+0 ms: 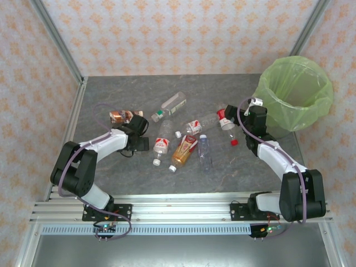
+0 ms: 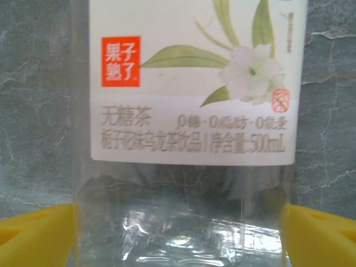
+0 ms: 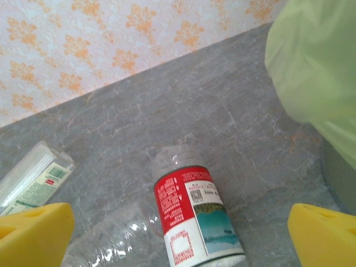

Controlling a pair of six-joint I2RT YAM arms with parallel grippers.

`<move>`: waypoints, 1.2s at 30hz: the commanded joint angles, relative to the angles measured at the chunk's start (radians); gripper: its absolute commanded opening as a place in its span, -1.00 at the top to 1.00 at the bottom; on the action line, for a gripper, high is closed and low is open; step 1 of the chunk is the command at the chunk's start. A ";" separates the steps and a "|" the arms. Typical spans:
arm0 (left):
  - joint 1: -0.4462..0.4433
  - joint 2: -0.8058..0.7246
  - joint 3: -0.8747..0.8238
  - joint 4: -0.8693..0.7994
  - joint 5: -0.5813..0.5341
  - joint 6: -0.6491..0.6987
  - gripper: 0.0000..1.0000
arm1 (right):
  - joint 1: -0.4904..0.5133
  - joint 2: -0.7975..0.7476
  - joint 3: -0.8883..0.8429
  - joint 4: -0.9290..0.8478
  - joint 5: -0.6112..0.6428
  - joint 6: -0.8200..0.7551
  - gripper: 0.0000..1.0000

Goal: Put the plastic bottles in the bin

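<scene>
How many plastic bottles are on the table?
7 from above: brown-label bottle left, green-capped bottle behind, four bottles mid-table, red-label bottle right. The flower-label bottle at the left claw may be an eighth.

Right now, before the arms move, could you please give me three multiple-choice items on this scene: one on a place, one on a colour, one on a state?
1. Where on the grey stone-pattern table is the round bin?
A. near left corner
B. far right corner
C. centre

2. What colour is the plastic bag lining it?
A. black
B. blue
C. lime green

3. How is the right claw?
A. open over a lying clear plastic bottle with red-and-white label
B. shut on a cap
C. inside the bin

Answers: 1 B, the top view shows it far right; 2 C, the bag looks lime green; 3 A, its yellow fingers stand wide apart, with the bottle on the table.
</scene>
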 commanded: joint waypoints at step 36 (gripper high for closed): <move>-0.287 -0.349 0.078 0.059 -0.135 0.079 1.00 | 0.025 0.041 0.030 0.168 -0.390 0.383 -0.98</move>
